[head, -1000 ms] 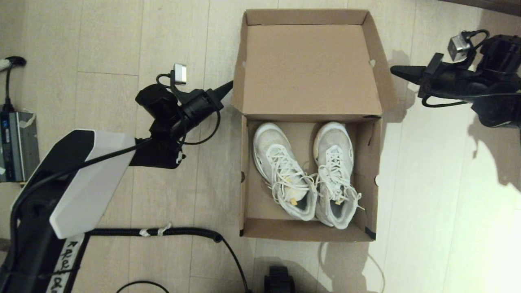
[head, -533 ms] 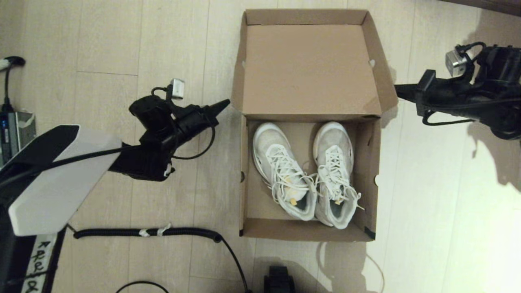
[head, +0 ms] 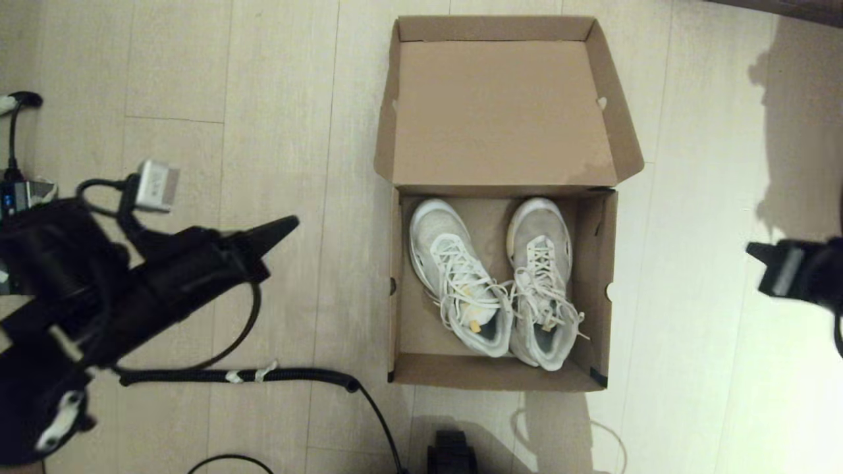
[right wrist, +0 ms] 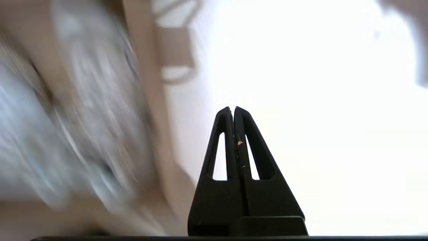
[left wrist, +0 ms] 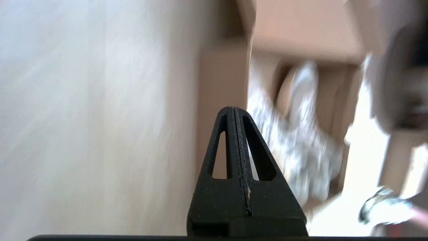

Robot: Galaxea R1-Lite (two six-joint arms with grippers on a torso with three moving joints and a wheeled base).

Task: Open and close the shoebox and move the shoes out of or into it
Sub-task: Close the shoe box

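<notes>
while the large brown cardboard shoebox [head: 498, 204] lies on the pale wooden floor [head: 283, 99] with its hinged lid folded flat away from the robot, the pair of white chunky-soled sneakers [head: 497, 283] sits side by side in the open tray, toes toward the lid hinge, laces loose and tangled between them. judged from this layout, the step in hand is drawing both arms back from the box, rather than lifting a shoe out or folding the lid over; for either, a gripper must first open before it can take hold, and a shoe is best pinched at the firm heel collar or tongue rather than by the laces, which look likely to snag its neighbour. the lid is best pushed from its far edge, so that the side flaps tuck inside the tray walls. the left gripper [head: 280, 228] hangs over bare floor well to the left of the box, its two black fingers [left wrist: 234, 140] pressed together, holding and touching nothing. the right gripper [right wrist: 233, 112] sits at the right edge of the head view, well apart from the box wall, its fingers likewise pressed together and empty. a black coiled cable [head: 244, 376] lies on the floor near the box's near left corner, worth avoiding on approach.
</notes>
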